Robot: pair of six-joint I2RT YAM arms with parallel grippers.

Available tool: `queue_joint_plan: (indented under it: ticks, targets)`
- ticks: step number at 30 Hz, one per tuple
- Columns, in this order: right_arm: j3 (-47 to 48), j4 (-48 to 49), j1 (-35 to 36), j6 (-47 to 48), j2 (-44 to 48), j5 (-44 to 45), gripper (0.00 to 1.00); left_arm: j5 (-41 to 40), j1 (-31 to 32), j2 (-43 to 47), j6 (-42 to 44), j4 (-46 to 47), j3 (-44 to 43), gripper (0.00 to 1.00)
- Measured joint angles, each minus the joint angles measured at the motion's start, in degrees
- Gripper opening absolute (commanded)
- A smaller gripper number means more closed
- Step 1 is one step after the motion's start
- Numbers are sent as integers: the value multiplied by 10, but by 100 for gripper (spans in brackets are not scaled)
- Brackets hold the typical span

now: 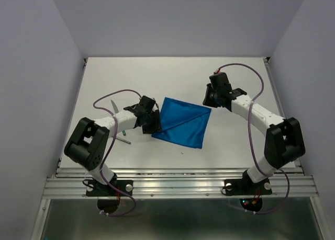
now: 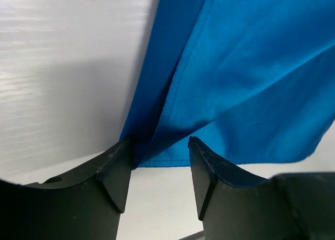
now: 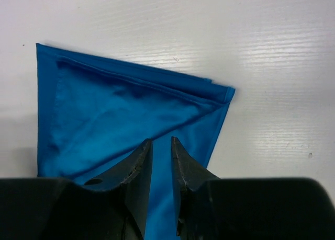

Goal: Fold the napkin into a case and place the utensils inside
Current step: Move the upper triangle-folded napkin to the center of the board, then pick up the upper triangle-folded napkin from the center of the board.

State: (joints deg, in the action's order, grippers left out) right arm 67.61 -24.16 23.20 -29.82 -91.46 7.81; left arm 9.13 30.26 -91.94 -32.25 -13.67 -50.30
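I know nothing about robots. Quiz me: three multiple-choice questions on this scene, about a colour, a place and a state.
1. The napkin is: A red; B blue; C white.
2. The utensils lie: A on the napkin; B left of it, beside the left arm; C under it.
3. The left end effector has its jaws: A apart around a napkin corner; B shut on a fork; C out of view.
Answers: B, the cloth is bright blue; B, both lie there; A, the left wrist view shows cloth between spread jaws.

Top cam: high up, looks down on whole desk [image 1: 157, 72]. Wrist cams: v. close; all 3 see napkin [image 1: 183, 126].
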Motion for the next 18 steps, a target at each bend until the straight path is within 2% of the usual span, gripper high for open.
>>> queue_joint_plan:
  ticks: [8,10,18]
  targets:
    - [-2,-16,0,-2,26,-14,27,39,94,12,-65,13,12,58]
    - [-2,-20,0,-2,30,-19,27,39,100,23,-71,-4,9,58]
    - [-36,-25,7,-9,45,-50,27,25,1,56,-53,-41,-73,58]
